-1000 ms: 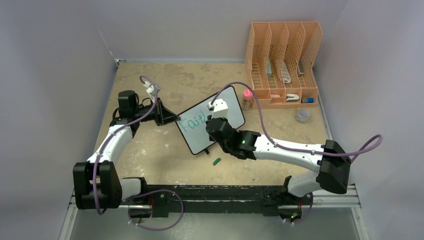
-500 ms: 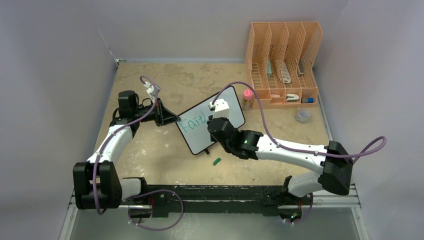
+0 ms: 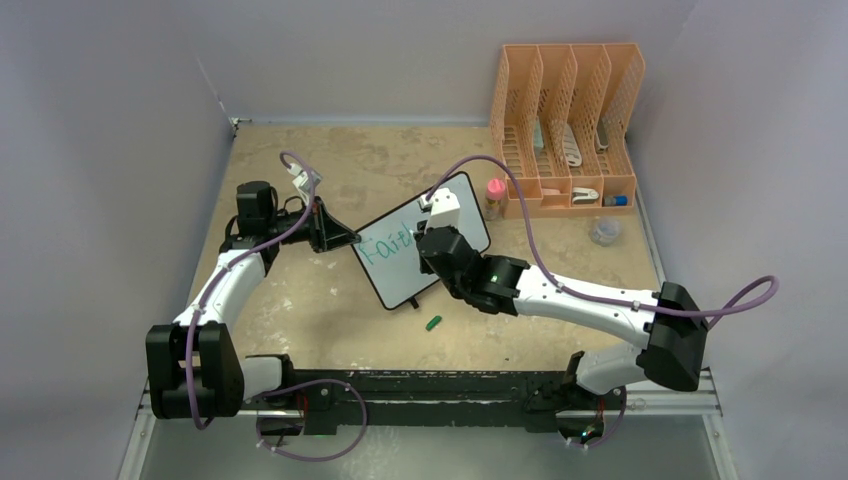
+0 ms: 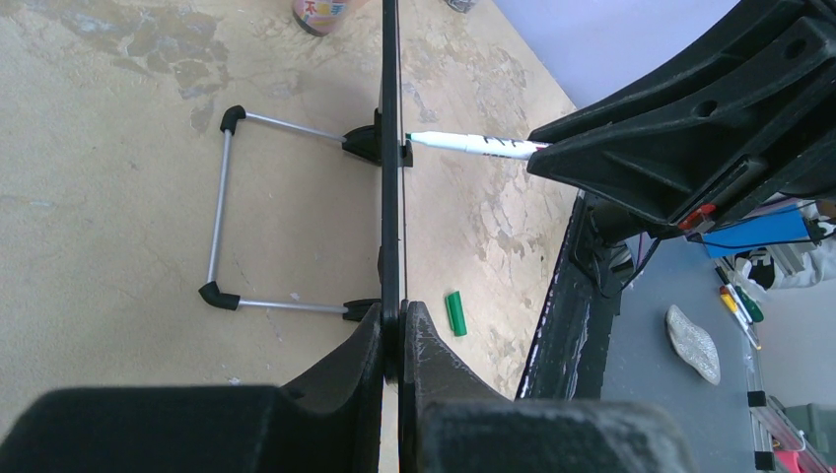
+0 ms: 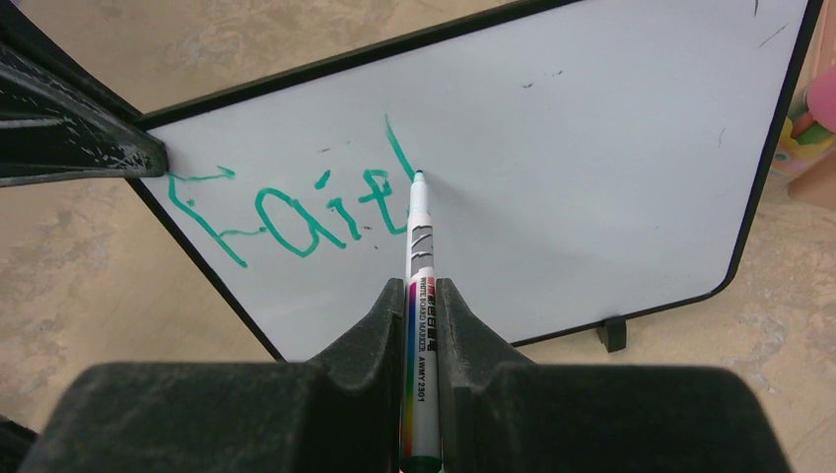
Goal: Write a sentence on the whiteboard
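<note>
Now right tool [image 5: 419, 288], gripping marker [image 5: 418, 236], shifted slightly upward; left tool [image 4: 392, 317] clamps whiteboard [image 5: 592, 148] (its edge).

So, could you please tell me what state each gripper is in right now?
Left gripper: closed on the whiteboard edge.
Right gripper: closed on the marker.

Overhead plus wrist close-ups (whiteboard [image 3: 393, 275] shared)
</note>
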Tool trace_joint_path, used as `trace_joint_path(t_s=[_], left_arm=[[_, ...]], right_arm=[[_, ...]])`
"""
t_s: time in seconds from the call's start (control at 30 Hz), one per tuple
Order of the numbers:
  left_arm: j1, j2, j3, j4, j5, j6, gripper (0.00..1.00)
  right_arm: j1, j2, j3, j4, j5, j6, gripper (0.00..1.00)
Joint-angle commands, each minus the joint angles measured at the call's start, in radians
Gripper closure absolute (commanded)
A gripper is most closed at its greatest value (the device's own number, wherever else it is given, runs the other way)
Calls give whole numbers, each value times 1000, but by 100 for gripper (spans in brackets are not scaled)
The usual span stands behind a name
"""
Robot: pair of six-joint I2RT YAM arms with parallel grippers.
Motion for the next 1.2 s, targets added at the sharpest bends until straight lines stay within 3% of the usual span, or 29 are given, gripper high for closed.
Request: trace_joint_path(t_s=[0.0,1.17], left_arm=[[-9,8,20,-12,-10,38,100],[-8,9,21,-15,-13,40,100]], right_arm=[[-7,4,51,58,15,-31,100],[-39,27,39,78,30,-31,100]])
